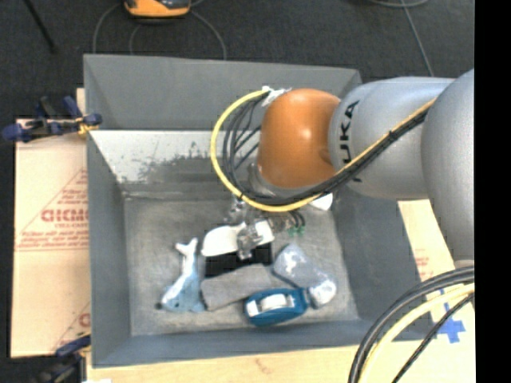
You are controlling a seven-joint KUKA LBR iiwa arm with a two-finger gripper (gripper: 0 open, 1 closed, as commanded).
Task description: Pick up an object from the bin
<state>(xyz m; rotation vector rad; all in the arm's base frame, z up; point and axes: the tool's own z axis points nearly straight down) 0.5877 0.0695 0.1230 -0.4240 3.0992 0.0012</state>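
My gripper (252, 232) hangs low in the middle of the bin, under the arm's orange cover. It is directly over a white and black object (221, 251), at that object's right end. In front of that lies a grey oblong pad (234, 288). A blue and white toy fish (183, 282) lies to the left of the pad. A blue tape measure (275, 306) rests against the bin's front wall. A clear wrapped item (301, 267) lies just right of the gripper.
A small white thing (322, 203) peeks out by the bin's right wall behind the arm. The arm and its cables cover the bin's back right. Bare floor shows at the left and back left.
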